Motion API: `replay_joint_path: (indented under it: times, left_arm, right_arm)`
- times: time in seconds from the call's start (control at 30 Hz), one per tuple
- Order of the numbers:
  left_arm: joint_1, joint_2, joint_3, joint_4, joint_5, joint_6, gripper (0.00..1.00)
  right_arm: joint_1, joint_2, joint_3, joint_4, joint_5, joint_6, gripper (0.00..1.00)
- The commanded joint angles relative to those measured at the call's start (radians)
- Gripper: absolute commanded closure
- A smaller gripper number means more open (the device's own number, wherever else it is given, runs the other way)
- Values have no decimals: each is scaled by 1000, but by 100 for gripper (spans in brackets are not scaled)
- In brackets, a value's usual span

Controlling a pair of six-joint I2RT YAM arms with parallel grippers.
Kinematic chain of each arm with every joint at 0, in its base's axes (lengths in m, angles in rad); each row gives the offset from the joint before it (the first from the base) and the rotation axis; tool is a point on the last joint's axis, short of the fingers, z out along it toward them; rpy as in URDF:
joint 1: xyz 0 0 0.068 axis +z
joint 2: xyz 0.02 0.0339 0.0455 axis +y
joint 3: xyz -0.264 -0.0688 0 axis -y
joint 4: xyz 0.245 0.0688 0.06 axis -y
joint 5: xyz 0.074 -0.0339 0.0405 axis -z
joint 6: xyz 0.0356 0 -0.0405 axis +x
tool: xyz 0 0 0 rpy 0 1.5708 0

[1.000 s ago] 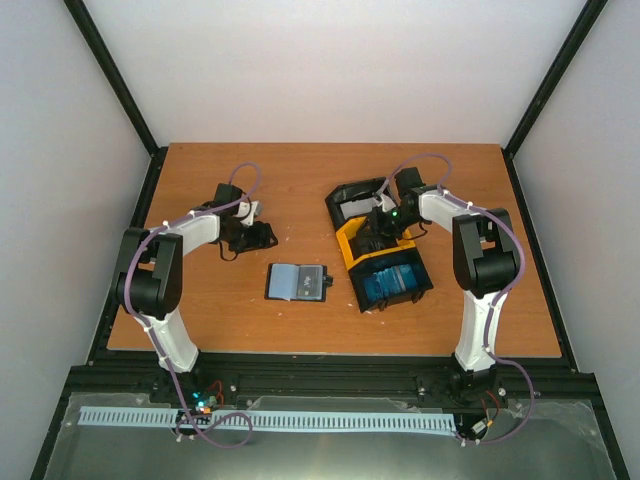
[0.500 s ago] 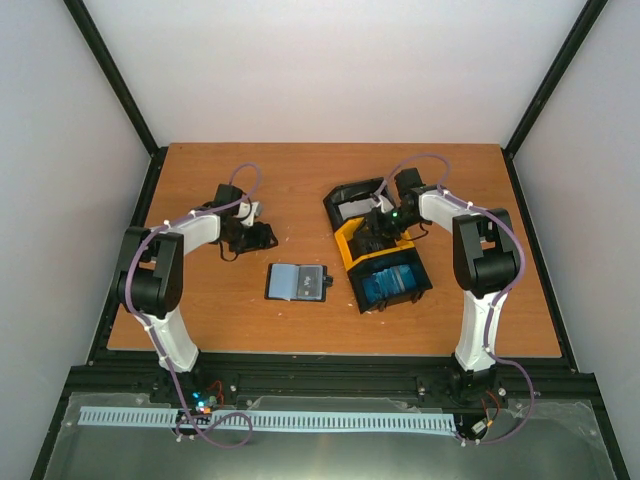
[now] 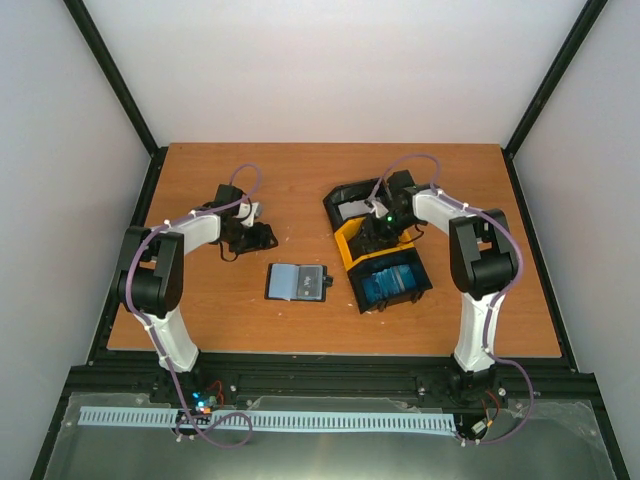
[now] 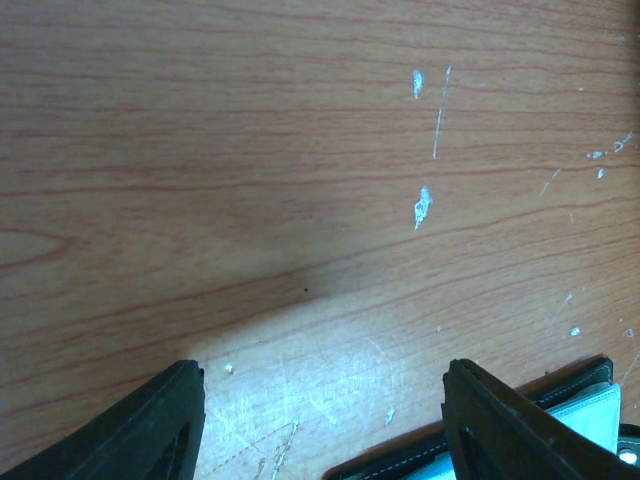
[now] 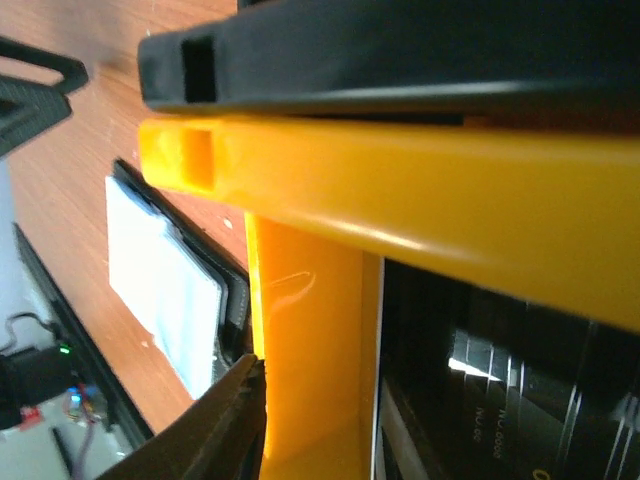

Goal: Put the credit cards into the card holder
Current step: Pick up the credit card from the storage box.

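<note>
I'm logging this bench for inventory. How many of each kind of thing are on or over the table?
Grippers: 2 (left gripper, right gripper)
Card holder: 1
Tray: 1
Blue cards: stacked in the tray, number cannot be told
Total: 4, cards aside

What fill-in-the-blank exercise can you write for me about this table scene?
1. The right hand hangs over the black and ____ tray.
2. The credit cards in the tray's near compartment are ____ in colour.
3. The left hand, holding nothing, stands ____.
4. In the top view, the card holder lies to the ____ of the tray.
Missing words: yellow; blue; open; left.
</note>
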Motion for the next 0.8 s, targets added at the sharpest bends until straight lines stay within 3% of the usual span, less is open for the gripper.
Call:
replay_joint_path:
  times: [0.0, 0.27, 0.57, 0.77]
  left_arm:
    - [8, 14, 40, -10, 3, 16, 34]
    - [8, 9, 43, -12, 2, 20, 34]
    - [8, -49, 56, -13, -7, 15, 32]
    - [8, -175, 22, 33, 10, -12, 29]
  right_arm:
    - [38, -39, 32, -4, 94, -4, 71]
    - [81, -36, 79, 21, 298, 38, 96]
    - [67, -158, 130, -41, 383, -7, 97]
    - [60, -277, 240, -88, 192, 33, 97]
